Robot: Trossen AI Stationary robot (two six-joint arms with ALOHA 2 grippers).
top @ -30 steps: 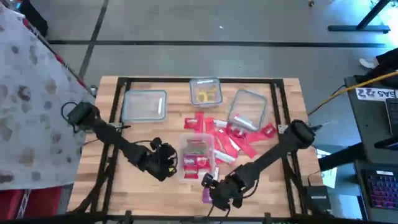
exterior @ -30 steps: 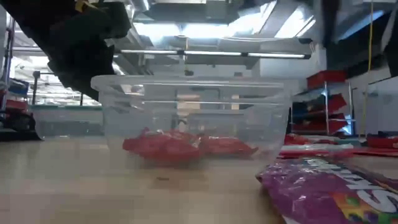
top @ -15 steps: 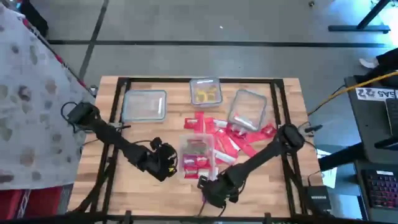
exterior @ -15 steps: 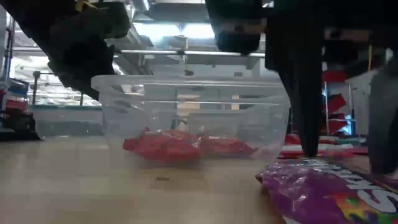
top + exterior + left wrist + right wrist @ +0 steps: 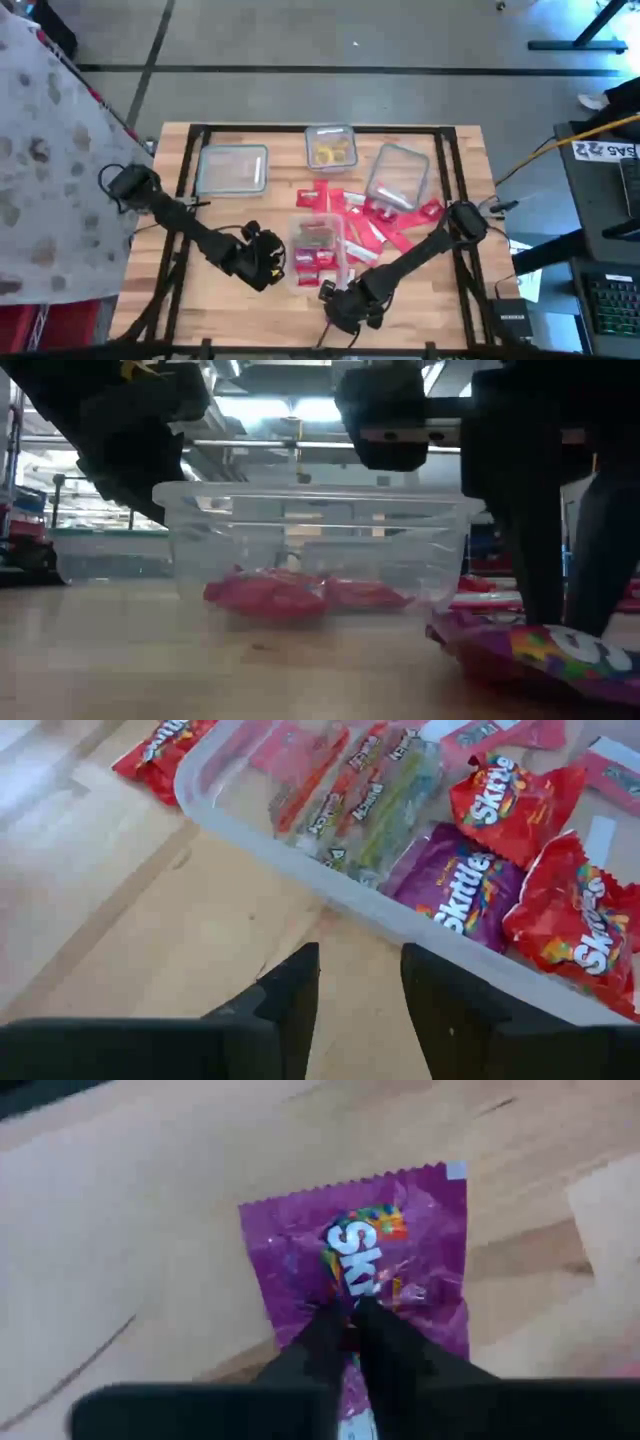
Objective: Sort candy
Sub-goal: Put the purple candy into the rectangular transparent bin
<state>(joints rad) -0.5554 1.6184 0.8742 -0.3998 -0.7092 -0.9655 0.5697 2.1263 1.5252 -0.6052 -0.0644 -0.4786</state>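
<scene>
Two matte black jointed arms with rounded elbow housings; the left gripper (image 5: pixel 358 985) and right gripper (image 5: pixel 347 1323) carry tapering dark fingers.

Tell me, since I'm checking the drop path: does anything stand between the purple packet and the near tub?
Nothing visible does. The right pincer is shut on the purple packet, which lies on bare wood beside the near tub; only the tub's own wall must be cleared.

Purple packet (image 5: pixel 370 1270) with rainbow lettering, red packets (image 5: pixel 560 915), clear tub (image 5: pixel 315 540), dark fingers (image 5: pixel 395 1345)
</scene>
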